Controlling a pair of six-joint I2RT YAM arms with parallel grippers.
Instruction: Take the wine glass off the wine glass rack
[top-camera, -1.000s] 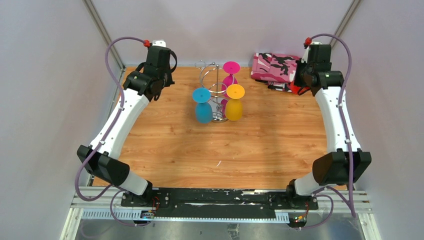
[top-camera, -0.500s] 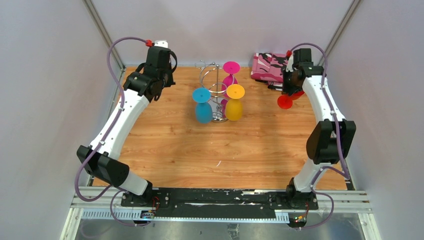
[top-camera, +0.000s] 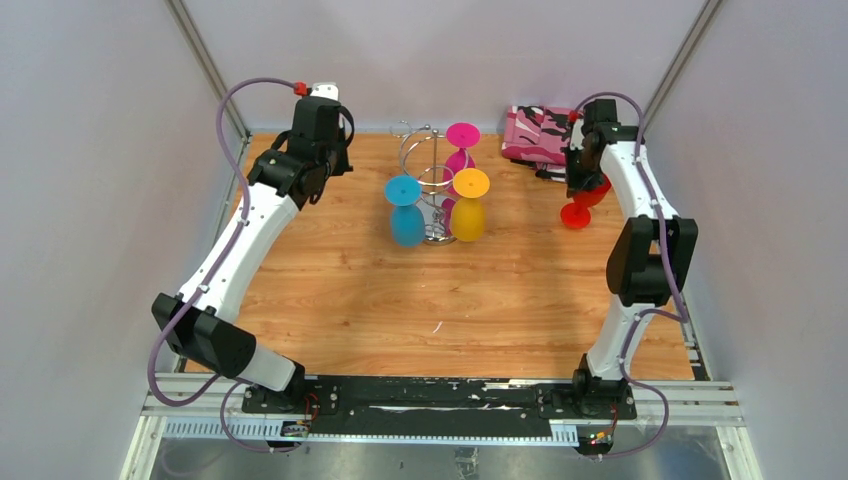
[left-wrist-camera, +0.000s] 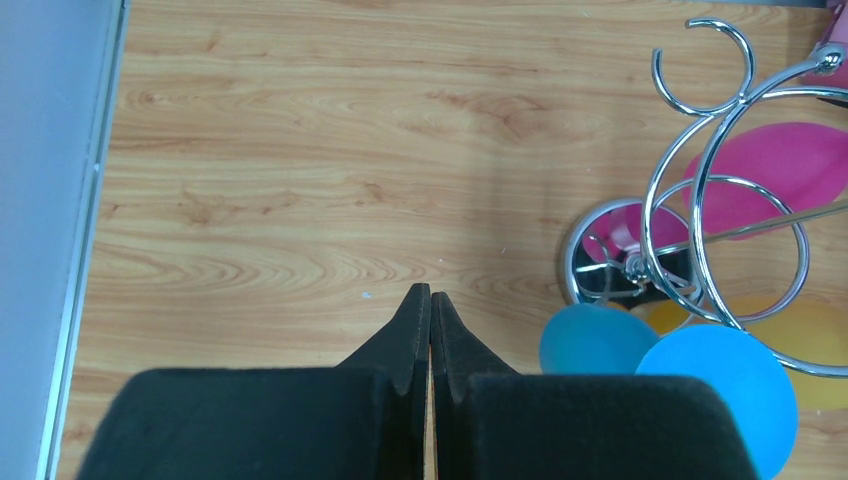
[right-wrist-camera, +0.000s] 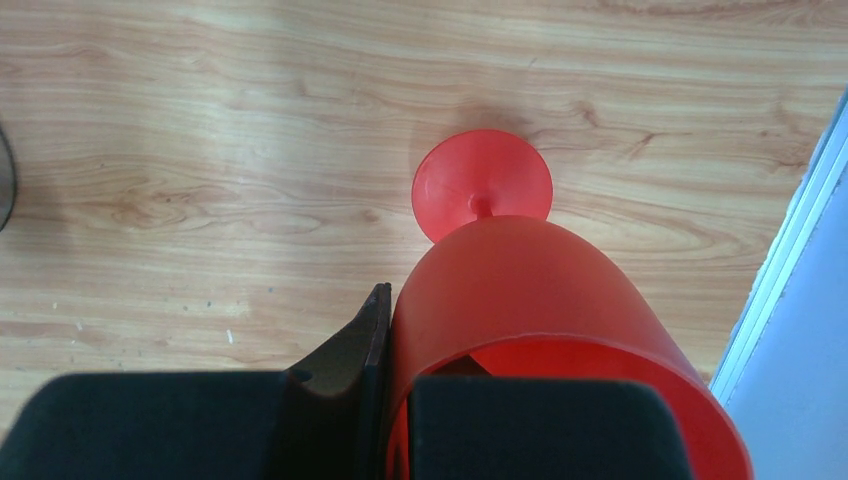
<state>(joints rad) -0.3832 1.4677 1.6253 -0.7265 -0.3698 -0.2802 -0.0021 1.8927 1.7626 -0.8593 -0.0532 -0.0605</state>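
Pinching the red wine glass (right-wrist-camera: 530, 290) by the rim, the right jaws are holding it off the rack (top-camera: 425, 165). The left jaws are sitting shut, empty. Next, it is probably needing a gentle stand-down on the worktop (top-camera: 400, 300).

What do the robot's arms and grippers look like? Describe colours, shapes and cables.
The left arm and right arm have white curved links and black joints. A purple cable with a red connector loops along each. Gripper fingers are black, tapering wedges.

Btm edge crops the red wine glass (right-wrist-camera: 520, 290) bowl; R gripper (right-wrist-camera: 392, 340) 2nd fingertip seemingly hidden inside it. Frame edge clips the wine glass rack (left-wrist-camera: 600, 262). R arm (top-camera: 640, 190) partly covers camo cloth (top-camera: 530, 135).
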